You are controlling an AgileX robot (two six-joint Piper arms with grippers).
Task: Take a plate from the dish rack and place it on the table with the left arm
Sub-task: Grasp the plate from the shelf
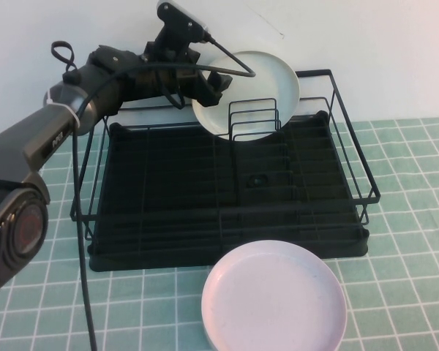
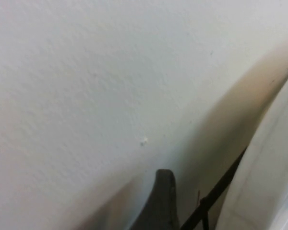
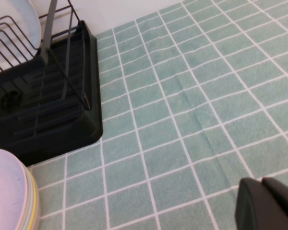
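Note:
The off-white plate [image 1: 260, 84] stands upright in the wire dividers at the back of the black dish rack [image 1: 227, 212]. My left gripper [image 1: 211, 85] is at the plate's left rim, reached over the rack's back rail. In the left wrist view one finger [image 2: 162, 203] shows on the wall side, with a gap and a rack wire [image 2: 216, 191] between it and the plate's rim [image 2: 271, 163]; the jaws look open. My right gripper [image 3: 261, 187] is shut and empty, low over the green tiled table [image 3: 192, 96], right of the rack [image 3: 48, 105].
A pale pinkish-lilac plate [image 1: 274, 300] lies on the table in front of the rack; its edge shows in the right wrist view [image 3: 7, 191]. A white wall [image 1: 366, 36] stands close behind the rack. The left arm's cable [image 1: 80, 241] hangs at the rack's left side.

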